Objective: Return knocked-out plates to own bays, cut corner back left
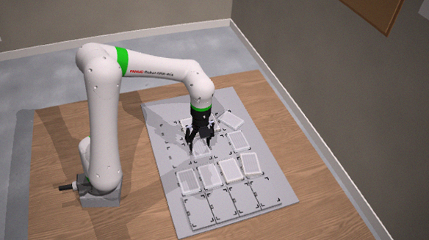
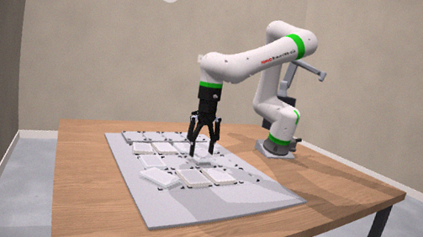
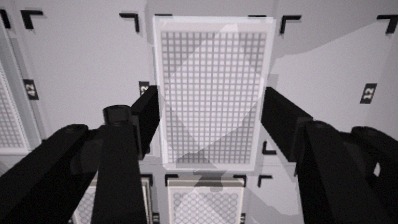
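My gripper (image 1: 200, 149) (image 2: 200, 155) (image 3: 210, 101) is black; the pale, translucent plate (image 1: 201, 149) (image 2: 202, 158) (image 3: 212, 100) between my fingers shows a fine square grid. I see brown wood grain on the table (image 1: 328, 199) (image 2: 353, 192).

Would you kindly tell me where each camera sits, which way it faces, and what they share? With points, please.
Top: high beside the table, angled down over the deck (image 1: 162, 132) (image 2: 162, 217); whole arm (image 1: 105, 129) (image 2: 271, 77) and tool (image 1: 200, 149) (image 2: 200, 155) (image 3: 210, 101) show.
Exterior: off the deck's far side, facing back towards the arm's base; arm and tool show.
Wrist: by the tool, looking down past its fingers at a gridded plate (image 1: 201, 150) (image 2: 201, 160) (image 3: 212, 100).
Top and exterior share the arm, deck and table (image 1: 306, 198) (image 2: 93, 219).
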`<state>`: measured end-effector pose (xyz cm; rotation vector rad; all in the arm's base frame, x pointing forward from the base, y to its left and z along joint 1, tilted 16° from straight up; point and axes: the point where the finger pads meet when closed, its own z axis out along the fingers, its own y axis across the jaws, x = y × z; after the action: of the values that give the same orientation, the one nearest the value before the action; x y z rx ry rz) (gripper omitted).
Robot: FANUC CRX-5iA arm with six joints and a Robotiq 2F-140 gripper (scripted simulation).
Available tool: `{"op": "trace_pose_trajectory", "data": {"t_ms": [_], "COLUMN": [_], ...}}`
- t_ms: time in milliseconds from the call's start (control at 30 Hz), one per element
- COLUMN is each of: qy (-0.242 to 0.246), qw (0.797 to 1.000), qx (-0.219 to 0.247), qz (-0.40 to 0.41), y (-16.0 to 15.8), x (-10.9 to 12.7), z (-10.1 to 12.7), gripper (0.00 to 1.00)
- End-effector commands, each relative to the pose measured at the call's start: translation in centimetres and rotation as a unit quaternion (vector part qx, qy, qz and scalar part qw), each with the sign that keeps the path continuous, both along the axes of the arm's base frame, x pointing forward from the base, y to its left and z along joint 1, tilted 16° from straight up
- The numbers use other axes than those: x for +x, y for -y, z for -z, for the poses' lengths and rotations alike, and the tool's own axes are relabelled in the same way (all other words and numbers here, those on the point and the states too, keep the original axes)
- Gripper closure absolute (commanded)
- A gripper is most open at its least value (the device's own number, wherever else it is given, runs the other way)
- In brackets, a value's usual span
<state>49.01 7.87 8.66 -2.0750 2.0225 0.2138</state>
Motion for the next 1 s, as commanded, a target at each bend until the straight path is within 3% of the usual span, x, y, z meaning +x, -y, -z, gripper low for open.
{"op": "trace_pose_trajectory", "data": {"t_ms": [0,967], "qy": [0.001,0.001], "qw": [1.000,1.000], "qx": [0.000,0.000], "qz": [0.000,0.000], "y": [-0.08,-0.25], "x": [0.09,0.17], "z": [0.30,0.96], "gripper": [0.90,0.90]}}
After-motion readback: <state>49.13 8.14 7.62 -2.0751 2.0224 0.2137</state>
